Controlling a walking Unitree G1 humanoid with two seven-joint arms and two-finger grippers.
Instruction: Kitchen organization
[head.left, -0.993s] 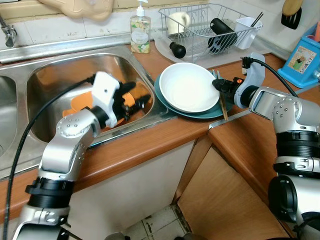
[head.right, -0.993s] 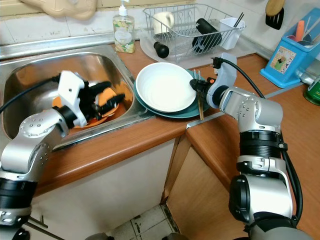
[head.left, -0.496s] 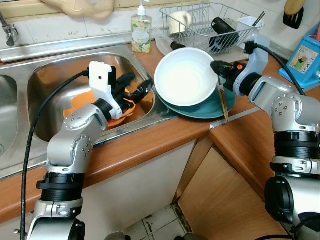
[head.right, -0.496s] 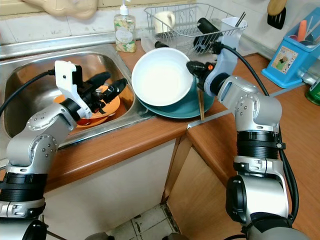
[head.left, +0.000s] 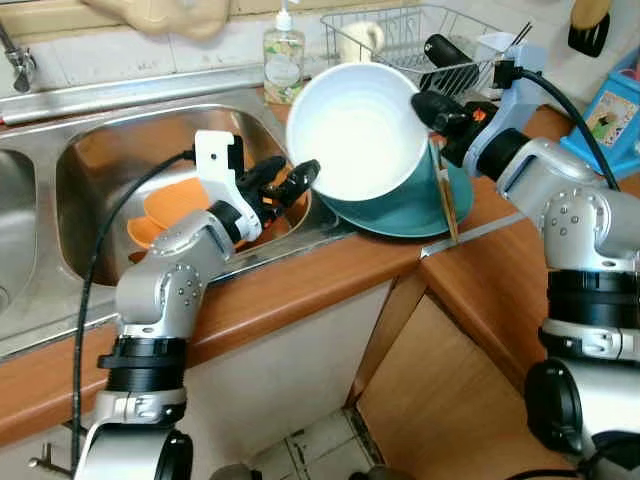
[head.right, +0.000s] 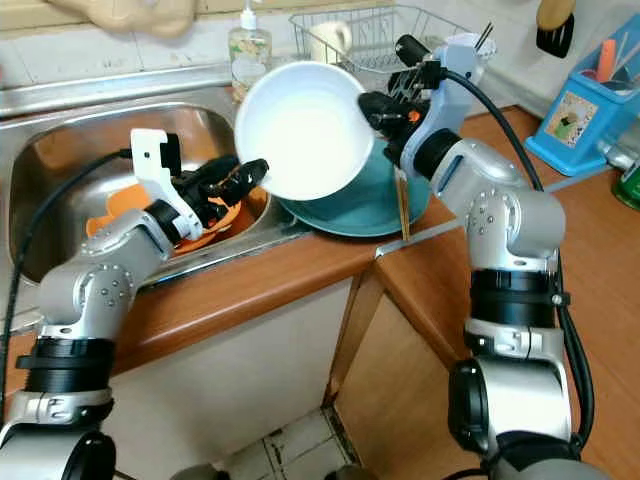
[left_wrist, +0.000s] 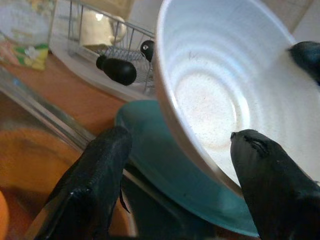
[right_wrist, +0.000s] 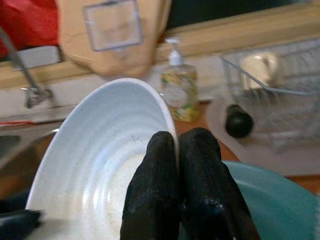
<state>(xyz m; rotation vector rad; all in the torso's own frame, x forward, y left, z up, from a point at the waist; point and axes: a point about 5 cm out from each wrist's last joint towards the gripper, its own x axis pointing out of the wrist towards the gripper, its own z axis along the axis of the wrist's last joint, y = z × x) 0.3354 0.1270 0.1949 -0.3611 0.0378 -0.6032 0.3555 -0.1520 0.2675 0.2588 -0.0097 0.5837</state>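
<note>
White bowl (head.left: 358, 130) is tilted up on edge over the teal plate (head.left: 420, 205), mouth facing the sink (head.left: 95, 160); your right gripper (head.left: 428, 108) has fingers clamped on its far-right rim, likely to hand it over. Your left gripper (head.left: 290, 180), fingers apart, straddles the near-left rim without gripping yet. Orange dish (head.left: 160, 205) lies in the sink, drying rack (head.left: 400, 45) far behind

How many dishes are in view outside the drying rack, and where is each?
3. The white bowl is tilted, pinched at its rim by the right gripper; the teal plate lies on the counter; an orange dish sits in the sink. More may be hidden.
</note>
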